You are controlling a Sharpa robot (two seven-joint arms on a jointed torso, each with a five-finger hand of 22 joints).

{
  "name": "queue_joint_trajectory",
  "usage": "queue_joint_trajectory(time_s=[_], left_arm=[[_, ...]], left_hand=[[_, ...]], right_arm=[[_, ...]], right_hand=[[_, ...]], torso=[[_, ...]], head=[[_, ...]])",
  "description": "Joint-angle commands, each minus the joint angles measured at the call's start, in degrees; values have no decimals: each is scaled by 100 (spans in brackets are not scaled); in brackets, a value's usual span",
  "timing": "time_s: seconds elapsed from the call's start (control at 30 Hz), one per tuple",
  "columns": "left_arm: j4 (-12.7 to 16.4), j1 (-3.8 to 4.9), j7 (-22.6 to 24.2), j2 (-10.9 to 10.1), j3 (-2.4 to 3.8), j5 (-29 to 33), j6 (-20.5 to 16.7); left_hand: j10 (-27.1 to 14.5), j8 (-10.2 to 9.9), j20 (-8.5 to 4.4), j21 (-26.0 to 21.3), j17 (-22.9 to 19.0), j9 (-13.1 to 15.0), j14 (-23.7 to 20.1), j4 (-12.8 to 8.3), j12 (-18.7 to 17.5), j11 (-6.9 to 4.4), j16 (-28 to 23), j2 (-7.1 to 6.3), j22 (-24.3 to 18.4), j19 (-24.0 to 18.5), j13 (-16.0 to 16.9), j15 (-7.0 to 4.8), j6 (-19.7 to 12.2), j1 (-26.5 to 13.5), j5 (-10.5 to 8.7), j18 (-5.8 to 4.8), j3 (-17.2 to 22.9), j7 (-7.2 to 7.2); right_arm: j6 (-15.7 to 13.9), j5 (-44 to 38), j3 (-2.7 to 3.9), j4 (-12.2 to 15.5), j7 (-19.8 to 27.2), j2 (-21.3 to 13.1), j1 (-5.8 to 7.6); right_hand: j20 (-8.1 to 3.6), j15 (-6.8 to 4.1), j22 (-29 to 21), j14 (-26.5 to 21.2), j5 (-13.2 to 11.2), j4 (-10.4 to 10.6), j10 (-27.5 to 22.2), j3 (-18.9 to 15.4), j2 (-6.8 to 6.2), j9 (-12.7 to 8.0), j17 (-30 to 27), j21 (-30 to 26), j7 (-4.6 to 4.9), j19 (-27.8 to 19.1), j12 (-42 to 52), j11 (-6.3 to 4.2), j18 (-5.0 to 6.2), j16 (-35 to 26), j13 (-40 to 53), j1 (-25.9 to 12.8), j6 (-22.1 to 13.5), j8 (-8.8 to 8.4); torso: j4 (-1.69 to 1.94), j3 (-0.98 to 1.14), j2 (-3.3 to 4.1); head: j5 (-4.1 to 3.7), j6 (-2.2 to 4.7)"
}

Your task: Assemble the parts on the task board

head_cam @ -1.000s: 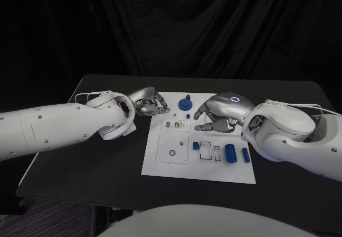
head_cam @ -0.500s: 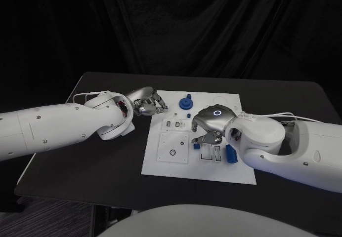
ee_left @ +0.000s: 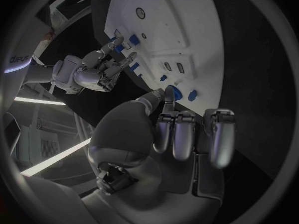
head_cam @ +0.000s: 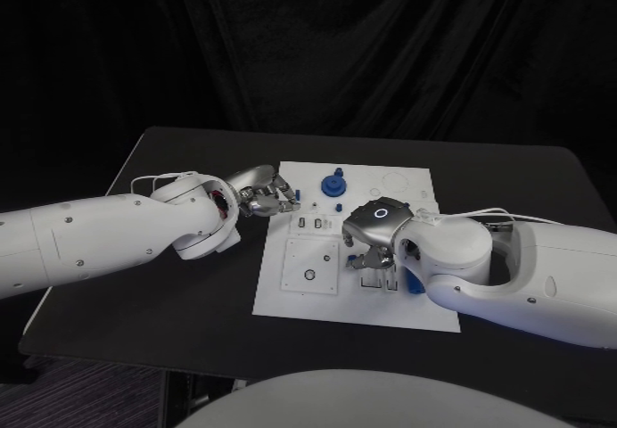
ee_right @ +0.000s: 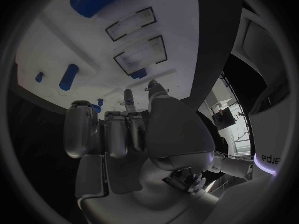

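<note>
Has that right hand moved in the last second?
Yes. The right hand has moved from the task board's far right part toward its middle, nearer the robot, over the framed slots.

One white task board (head_cam: pixel 424 308) lies on one black surface (head_cam: pixel 168 294). Two robot hands are over it: the left robot hand (head_cam: pixel 262 193) and the right robot hand (head_cam: pixel 370 234). In the head view five blue parts can be counted: one round knobbed part (head_cam: pixel 334 185), one tiny part (head_cam: pixel 341 209), two small parts (head_cam: pixel 351 263) and one cylinder (head_cam: pixel 414 283), partly covered; any more under the right robot hand cannot be counted. The right wrist view shows two black-outlined rectangular recesses (ee_right: pixel 141 55).
</note>
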Motion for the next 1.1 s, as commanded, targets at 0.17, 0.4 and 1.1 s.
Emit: queue_joint_trajectory(time_s=[0.17, 0.4, 1.1], left_arm=[[-14, -29, 6, 33, 6, 11, 128], [-33, -42, -7, 53, 6, 11, 177], [-78, -111, -9, 113, 6, 11, 269]], left_hand=[[603, 5, 36, -41, 1509, 5, 605, 25, 19, 41, 15, 14, 1063, 225, 1507, 34, -21, -12, -7, 10, -8, 4], [603, 2, 38, -48, 1509, 6, 605, 40, 19, 43, 15, 15, 1053, 216, 1507, 36, -25, -28, -2, 13, -15, 6], [603, 2, 42, -62, 1509, 10, 605, 72, 19, 45, 15, 24, 1033, 197, 1507, 39, -23, -59, 9, 19, -25, 8]], right_arm=[[247, -110, 3, -39, -103, 47, -50], [343, -111, 3, -82, -115, 83, -75], [531, -111, 3, -297, -64, 216, -225]], right_hand=[[27, -5, 1126, 510, 38, -31, 198, 103, -52, 117, 1355, 29, 36, -23, 5, 20, -107, 0, 1021, -137, -331, -55], [43, 10, 1113, 493, 45, -49, 181, 150, -85, 193, 1327, 7, 58, -54, -6, 37, -97, -18, 1008, -193, -529, -99], [51, 3, 1073, 448, 921, -393, 110, 553, -129, 677, 1260, -71, 33, -163, -60, 18, -66, -65, 961, -70, -575, 135]], torso=[[-10, 1, -12], [-9, 0, -13], [-3, -4, -10]], head=[[-2, 0], [-4, 0], [-14, 0]])
